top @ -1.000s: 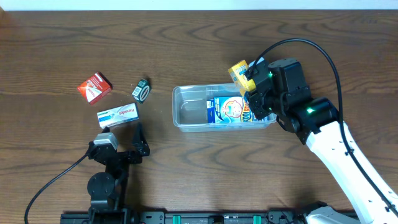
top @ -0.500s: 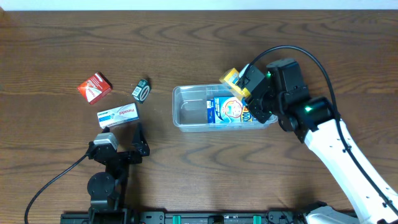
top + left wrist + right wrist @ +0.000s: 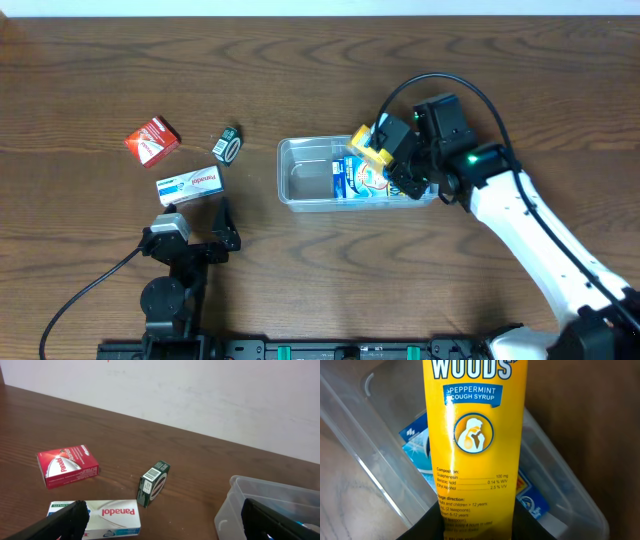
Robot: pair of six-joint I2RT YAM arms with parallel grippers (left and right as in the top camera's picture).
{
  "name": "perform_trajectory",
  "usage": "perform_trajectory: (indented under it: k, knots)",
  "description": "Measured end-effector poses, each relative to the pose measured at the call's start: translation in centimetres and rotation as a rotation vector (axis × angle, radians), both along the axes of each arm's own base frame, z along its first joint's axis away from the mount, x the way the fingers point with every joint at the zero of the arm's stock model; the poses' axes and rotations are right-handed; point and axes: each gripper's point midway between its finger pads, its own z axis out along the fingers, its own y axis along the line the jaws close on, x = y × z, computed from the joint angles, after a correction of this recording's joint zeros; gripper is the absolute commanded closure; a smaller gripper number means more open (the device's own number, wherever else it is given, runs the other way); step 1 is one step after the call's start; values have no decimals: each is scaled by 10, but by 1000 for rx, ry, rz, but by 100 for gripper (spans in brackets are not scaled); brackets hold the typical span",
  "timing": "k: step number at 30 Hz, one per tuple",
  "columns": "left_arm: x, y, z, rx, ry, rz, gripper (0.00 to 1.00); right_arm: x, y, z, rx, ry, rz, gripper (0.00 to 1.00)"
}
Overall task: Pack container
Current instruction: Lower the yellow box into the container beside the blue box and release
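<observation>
Right fingers [image 3: 426, 529] hold yellow box [image 3: 362, 147] over container [image 3: 303, 178].

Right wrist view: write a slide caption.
Yellow Woods peppermint cough syrup box held above the clear container, a blue pack already inside.

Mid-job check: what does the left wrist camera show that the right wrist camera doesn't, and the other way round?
Left wrist only: three boxes lying out on the table, a red box, a green box standing on edge and a white Panadol box. Right wrist only: the yellow Woods cough syrup box filling the view, above a blue pack that lies in the clear container. Both: the container, of which the left wrist catches only one corner, and the wooden table.
</observation>
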Motion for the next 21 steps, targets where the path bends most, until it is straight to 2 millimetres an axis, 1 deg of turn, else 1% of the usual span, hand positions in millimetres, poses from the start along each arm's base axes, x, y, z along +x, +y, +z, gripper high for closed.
perform_trajectory:
  k: [5, 7, 9, 10, 16, 21]
  knots:
    - [0, 0, 0, 0, 0, 0, 2, -1, 4, -14, -4, 39, 25, 67]
    - [0, 0, 0, 0, 0, 0, 2, -2, 4, -15, -4, 43, 38, 63]
    - [0, 0, 0, 0, 0, 0, 2, -3, 5, -15, -2, 44, 45, 55]
    - [0, 0, 0, 0, 0, 0, 2, -4, 5, -15, -2, 46, 49, 52]
    - [0, 0, 0, 0, 0, 0, 2, -7, 5, -17, -22, 42, 100, 50]
    - [0, 0, 0, 0, 0, 0, 2, -3, 0, -17, -57, 14, 107, 49]
